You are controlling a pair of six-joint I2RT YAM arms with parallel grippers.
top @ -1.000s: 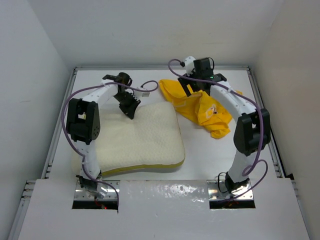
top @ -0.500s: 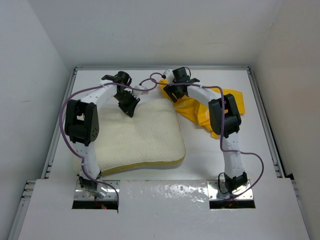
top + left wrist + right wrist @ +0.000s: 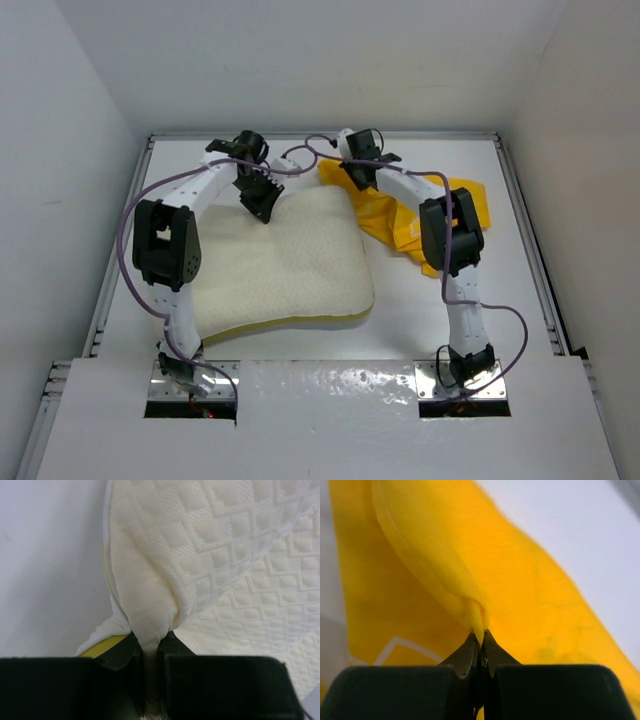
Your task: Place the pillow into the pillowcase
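Right end effector [image 3: 481,637] now pinching pillowcase [image 3: 545,620] fold, jaws previously apart

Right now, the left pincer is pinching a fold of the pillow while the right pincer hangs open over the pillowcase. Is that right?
Not quite. The right pincer is not open: the right wrist view shows it shut on a fold of the yellow pillowcase. The rest stands: the left pincer is pinching a fold of the pillow.
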